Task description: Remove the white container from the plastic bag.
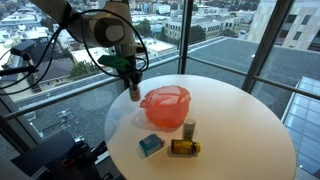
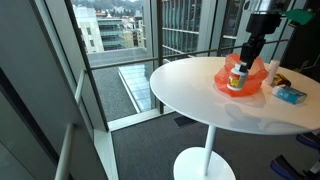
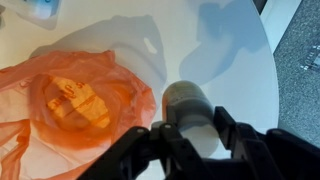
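Whitish cylindrical container (image 3: 188, 104) is clenched in the pincer (image 1: 131, 84). It sits outside the crumpled orange plastic bag (image 1: 166, 106), just beside it, over the round white counter (image 1: 235, 120). Whether it touches the counter: no. Extraction looks done. Next, likely: set it on bare counter, then release.

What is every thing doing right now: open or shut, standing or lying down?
Bag: open, slumped.
White container: upright, outside the bag.
Hand: shut on the container.
Blue box: lying flat.
Yellow bottle: on its side.
Small bottle: standing up.
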`<control>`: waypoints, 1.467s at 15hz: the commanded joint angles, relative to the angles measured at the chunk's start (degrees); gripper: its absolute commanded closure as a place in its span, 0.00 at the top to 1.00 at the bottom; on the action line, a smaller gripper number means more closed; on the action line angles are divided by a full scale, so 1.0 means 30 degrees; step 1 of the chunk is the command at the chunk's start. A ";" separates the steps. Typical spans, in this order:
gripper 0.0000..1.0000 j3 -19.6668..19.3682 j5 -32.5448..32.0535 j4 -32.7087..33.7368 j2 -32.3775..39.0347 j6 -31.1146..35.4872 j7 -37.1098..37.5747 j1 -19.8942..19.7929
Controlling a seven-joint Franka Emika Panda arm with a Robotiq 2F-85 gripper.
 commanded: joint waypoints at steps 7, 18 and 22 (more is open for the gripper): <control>0.18 0.0223 0.0874 0.0285 0.2202 0.1733 -0.0293 0.0113; 0.84 0.0268 0.0306 0.0242 0.2595 0.1875 -0.0076 0.0151; 1.00 0.0219 -0.0209 0.0357 0.1962 0.1030 0.0326 0.0195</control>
